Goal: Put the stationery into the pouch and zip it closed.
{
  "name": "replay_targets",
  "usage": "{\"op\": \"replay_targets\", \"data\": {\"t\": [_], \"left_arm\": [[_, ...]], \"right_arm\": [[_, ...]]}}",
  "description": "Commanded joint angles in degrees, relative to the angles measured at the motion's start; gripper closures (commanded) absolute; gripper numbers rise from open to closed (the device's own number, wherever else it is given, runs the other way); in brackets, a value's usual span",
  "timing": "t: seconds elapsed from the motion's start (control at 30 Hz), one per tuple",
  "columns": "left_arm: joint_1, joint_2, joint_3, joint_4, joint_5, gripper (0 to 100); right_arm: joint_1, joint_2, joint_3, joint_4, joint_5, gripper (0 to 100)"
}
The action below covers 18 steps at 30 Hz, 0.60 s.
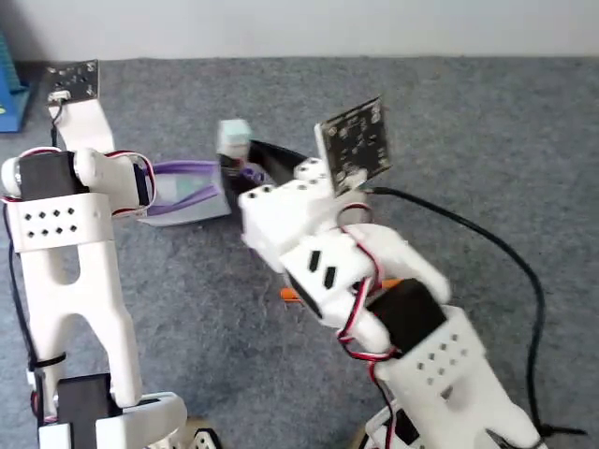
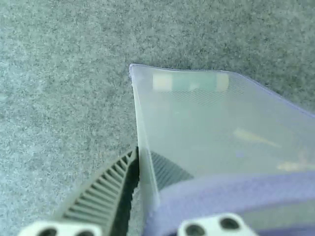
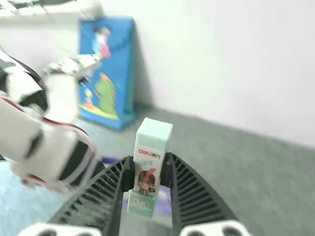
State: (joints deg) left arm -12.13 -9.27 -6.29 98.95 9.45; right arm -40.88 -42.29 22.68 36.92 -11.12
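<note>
A translucent pouch (image 1: 185, 195) with a purple zip edge is held up over the grey carpet, and its side panel (image 2: 206, 128) rises in front of the left wrist camera. My left gripper (image 1: 148, 192) (image 2: 146, 166) is shut on the pouch's edge near the purple strip. Just above the pouch's far end, my right gripper (image 1: 240, 161) (image 3: 147, 167) is shut on a pale green eraser box (image 1: 234, 137) (image 3: 148, 162) held upright. An orange pen (image 1: 291, 295) lies on the carpet, mostly hidden under the right arm.
A blue bag with a dinosaur picture (image 3: 107, 69) (image 1: 9, 84) leans on the wall at the far left. The right arm's black cable (image 1: 487, 243) trails across the carpet on the right. The left arm (image 3: 44, 132) stands close beside the right gripper.
</note>
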Motion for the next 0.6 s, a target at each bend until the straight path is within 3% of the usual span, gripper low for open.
{"op": "replay_targets", "data": {"t": [0.0,0.2,0.47,0.57], "left_arm": [[0.3,-0.1,-0.1,1.5,0.6,99],[0.3,-0.1,-0.1,1.5,0.6,99],[0.2,-0.2,-0.1,1.5,0.6,99],[0.1,-0.2,-0.1,1.5,0.6,99]], "right_arm": [[-2.2,2.3,1.6,-11.5,4.2,99.1],[-5.4,10.1,2.5,-20.2,6.2,99.1],[-5.9,14.8,5.4,-21.0,6.3,98.8],[-5.9,14.8,6.2,-20.4,7.9,92.7]]}}
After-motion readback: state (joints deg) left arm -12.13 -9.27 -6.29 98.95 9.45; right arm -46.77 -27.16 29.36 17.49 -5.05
